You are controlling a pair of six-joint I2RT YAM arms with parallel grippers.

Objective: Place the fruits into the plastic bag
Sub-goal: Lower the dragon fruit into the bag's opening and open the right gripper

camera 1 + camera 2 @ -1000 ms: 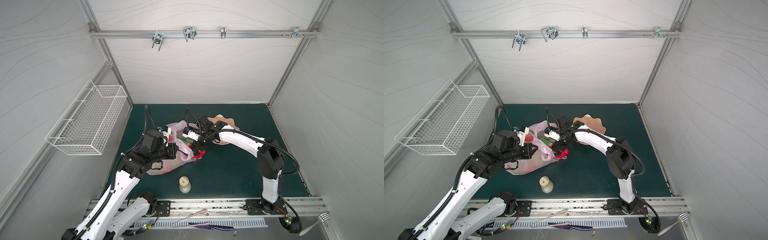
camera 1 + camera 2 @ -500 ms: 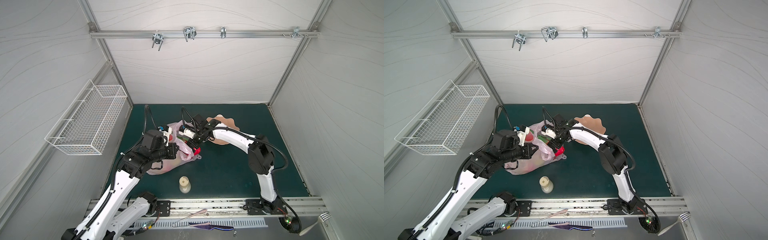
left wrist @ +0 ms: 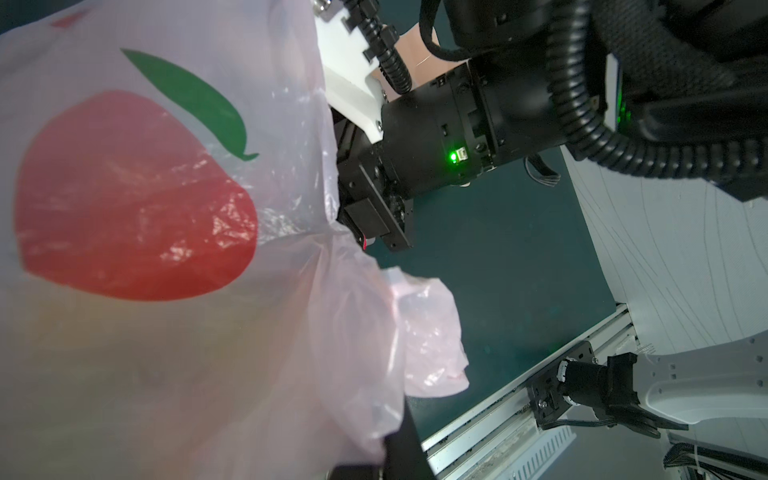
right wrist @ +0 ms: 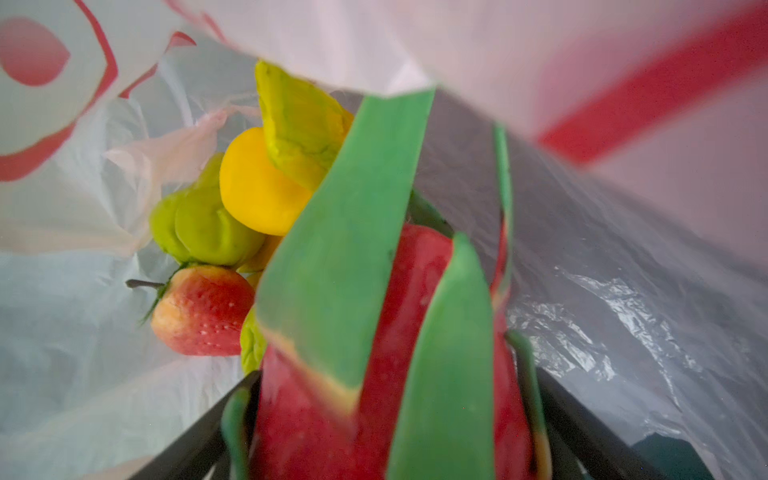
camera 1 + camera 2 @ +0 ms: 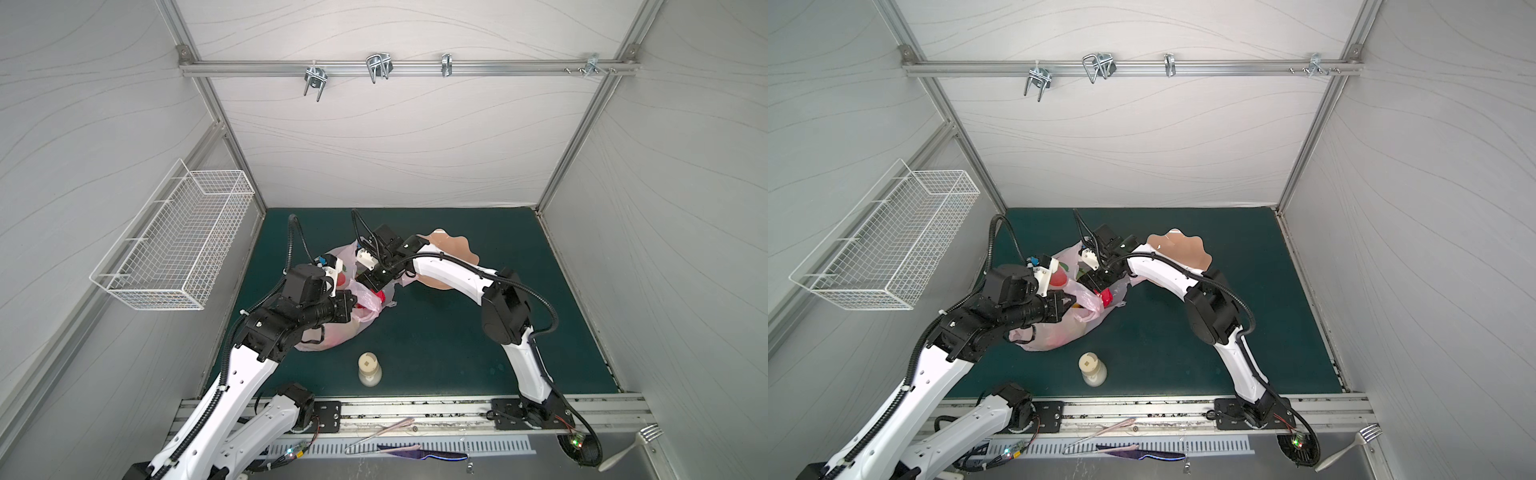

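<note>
Left hand (image 5: pixel 354 304) clamped fully on plastic bag (image 5: pixel 328 337) rim, raising it to hold mouth open, left-centre of counter (image 5: pixel 457 328). Right hand (image 5: pixel 376 291), jaws wide, reaches inside mouth, apparently gripping dragon fruit (image 4: pixel 374 332) above lemon (image 4: pixel 257 187), pears (image 4: pixel 199 226), strawberry (image 4: pixel 203 311) lying in bag; deep release prevents spill.

Glossy crinkled plastic bag (image 3: pixel 174 357), smooth dragon fruit (image 4: pixel 340 249)

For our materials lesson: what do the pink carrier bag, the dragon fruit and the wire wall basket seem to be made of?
The pink carrier bag: thin plastic film, translucent, slightly glossy; it crinkles and fruit colours show through.
The dragon fruit: probably foam or soft plastic, matte; red body with raised green scales, little shine.
The wire wall basket: probably white-coated metal wire; thin rigid open grid.
</note>
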